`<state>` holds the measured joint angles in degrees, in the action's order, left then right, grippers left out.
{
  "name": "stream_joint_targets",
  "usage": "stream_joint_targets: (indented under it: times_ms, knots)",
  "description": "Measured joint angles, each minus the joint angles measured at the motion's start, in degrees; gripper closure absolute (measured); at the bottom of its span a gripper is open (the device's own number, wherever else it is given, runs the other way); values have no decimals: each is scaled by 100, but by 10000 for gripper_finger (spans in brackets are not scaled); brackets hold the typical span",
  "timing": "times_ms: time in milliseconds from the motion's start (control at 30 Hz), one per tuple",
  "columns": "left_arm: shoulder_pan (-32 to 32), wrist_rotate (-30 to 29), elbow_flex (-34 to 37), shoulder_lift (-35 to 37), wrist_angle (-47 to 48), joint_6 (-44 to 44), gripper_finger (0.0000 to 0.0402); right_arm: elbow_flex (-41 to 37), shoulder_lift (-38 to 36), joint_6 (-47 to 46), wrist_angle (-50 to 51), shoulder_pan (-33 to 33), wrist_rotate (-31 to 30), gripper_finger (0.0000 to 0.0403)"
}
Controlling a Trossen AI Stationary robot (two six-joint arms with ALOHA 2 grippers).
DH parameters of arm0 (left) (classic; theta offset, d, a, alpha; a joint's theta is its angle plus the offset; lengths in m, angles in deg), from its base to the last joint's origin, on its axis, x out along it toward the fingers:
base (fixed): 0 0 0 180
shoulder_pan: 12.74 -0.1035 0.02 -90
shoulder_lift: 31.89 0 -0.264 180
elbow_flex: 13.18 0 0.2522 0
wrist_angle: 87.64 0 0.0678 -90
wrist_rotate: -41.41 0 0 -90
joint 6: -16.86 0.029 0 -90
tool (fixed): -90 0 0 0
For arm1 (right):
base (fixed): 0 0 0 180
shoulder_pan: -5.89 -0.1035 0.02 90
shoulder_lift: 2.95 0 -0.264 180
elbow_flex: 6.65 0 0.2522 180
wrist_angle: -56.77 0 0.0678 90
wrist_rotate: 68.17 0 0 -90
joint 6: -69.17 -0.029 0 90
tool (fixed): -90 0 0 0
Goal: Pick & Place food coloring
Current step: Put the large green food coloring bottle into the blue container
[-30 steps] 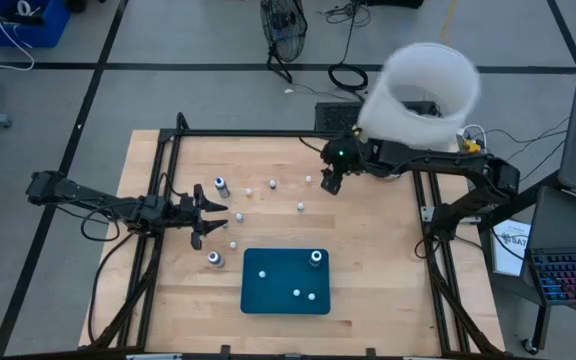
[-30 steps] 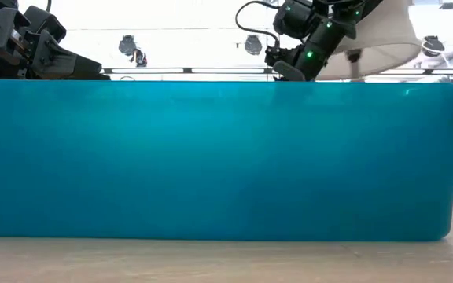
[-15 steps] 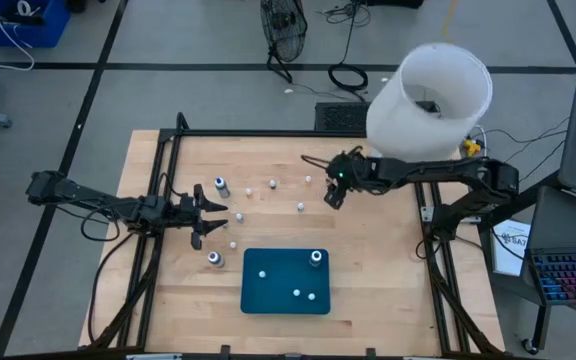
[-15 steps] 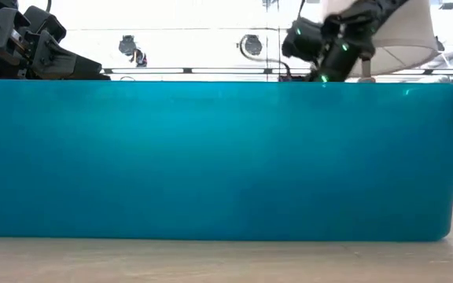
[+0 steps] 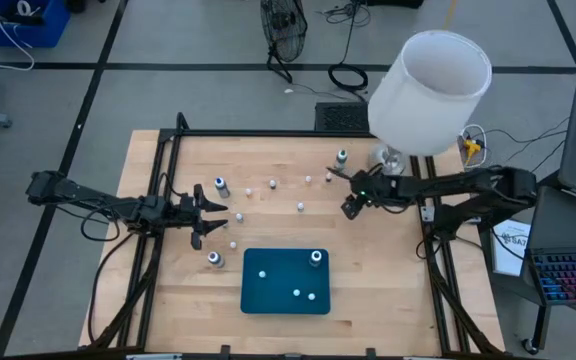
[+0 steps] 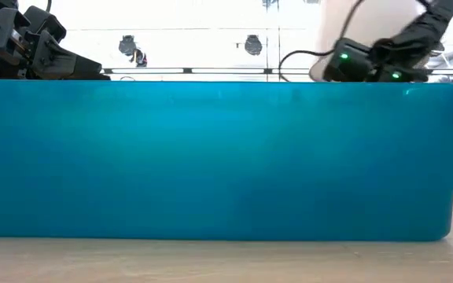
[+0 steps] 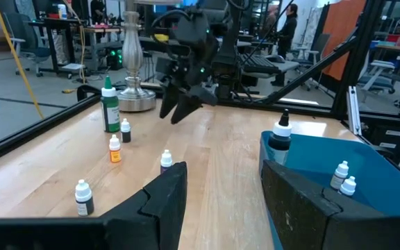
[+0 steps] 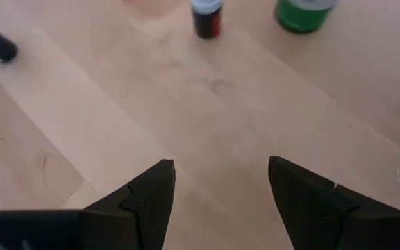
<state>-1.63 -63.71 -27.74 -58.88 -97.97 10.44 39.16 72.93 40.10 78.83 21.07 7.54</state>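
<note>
Overhead, we see the left end effector raised over the wooden surface on its left side, its fingers apart with nothing between them; the left wrist view confirms the gap, with bare wood showing between the two dark fingers. Our right end effector hangs over the right half of the surface, just in front of the lamp's base; its fingers also stand apart and empty, with only wood beneath them. The food coloring lies scattered across the middle of the surface: one bottle with a dark body near the left end effector, several small pale ones in a loose row toward the centre, a green bottle near the lamp, and another bottle just left of the blue tray. Four bottles already stand in the tray, one larger with a dark body near its far right corner; the low view is filled by the tray's blue wall. The white lampshade rises above the right arm.
</note>
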Motion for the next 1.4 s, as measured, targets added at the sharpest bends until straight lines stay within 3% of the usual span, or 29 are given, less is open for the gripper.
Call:
stream_joint_targets:
  times_ms: [167, 300, 500, 600, 833, 1400]
  knots:
    - [0, 0, 0, 0, 0, 0, 215, -886, -755, -169, -966, -3, -614, 184]
    - [-1, 0, 0, -1, 0, 0, 215, -1659, -1264, -32, -2352, -2, -1044, 184]
    - [-1, 0, 0, -2, 0, 0, 215, -2757, -1355, 700, -4955, 62, -1145, 184]
    - [0, -1, 0, 0, 1, 0, 215, -2969, -1290, 912, -5686, 145, -1153, 184]
    - [-1, 0, 0, -1, 0, 0, 215, -2773, -970, 1189, -5589, 317, -1123, 184]
    - [0, 0, 0, 0, 2, 0, 215, -1664, 863, 1676, -5988, 878, -806, 184]
